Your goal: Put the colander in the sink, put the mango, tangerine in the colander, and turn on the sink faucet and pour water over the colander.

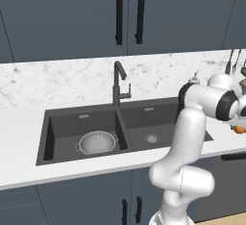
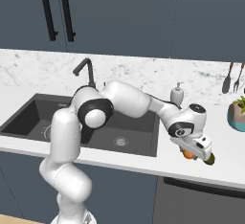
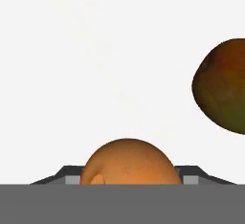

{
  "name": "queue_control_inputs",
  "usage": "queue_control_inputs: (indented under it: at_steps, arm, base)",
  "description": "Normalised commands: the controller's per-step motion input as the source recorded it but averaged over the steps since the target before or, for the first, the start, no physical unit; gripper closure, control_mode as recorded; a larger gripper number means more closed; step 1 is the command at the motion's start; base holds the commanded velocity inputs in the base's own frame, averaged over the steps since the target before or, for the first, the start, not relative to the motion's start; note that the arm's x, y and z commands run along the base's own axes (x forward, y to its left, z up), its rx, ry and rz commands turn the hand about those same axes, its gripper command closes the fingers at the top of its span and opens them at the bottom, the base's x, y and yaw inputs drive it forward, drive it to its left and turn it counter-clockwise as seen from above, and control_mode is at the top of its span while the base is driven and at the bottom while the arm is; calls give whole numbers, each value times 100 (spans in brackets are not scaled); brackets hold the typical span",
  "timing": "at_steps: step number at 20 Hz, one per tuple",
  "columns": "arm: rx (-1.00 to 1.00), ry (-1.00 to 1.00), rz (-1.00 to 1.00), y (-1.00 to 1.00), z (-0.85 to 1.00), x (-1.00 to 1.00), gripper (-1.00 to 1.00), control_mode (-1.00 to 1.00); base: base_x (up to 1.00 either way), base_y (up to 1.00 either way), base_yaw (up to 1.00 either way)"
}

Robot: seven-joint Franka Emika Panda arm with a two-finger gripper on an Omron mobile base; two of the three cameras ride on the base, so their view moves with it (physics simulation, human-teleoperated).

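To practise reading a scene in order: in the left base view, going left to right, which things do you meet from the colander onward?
colander → faucet → right basin's drain → soap dispenser → tangerine

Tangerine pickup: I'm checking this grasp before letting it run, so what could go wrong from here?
1. The tangerine is round and sits between the gripper fingers, which aren't visibly clamped on it; it might squirt out and roll on the counter.
2. The mango lies close beside it, so the gripper could nudge it.
3. The colander sits in the far basin of the sink, a long carry.
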Motion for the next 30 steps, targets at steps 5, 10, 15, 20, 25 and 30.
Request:
queue_control_inputs:
  at_steps: [5, 10, 15, 20, 25, 30]
  arm:
    - [0, -28, 0, 100, 43, -41, 100, -100]
    - [0, -24, 0, 100, 42, -4, 100, -100]
    - [-1, -15, 0, 100, 36, 0, 100, -100]
    - [-3, -5, 0, 100, 43, 0, 100, -100]
    - [-3, 1, 1, 100, 54, 0, 100, -100]
    - [-6, 2, 2, 100, 39, -5, 100, -100]
  base:
    - [0, 0, 0]
    - [0, 0, 0]
    - [0, 0, 0]
    - [0, 0, 0]
    - [0, 0, 0]
    - [0, 0, 0]
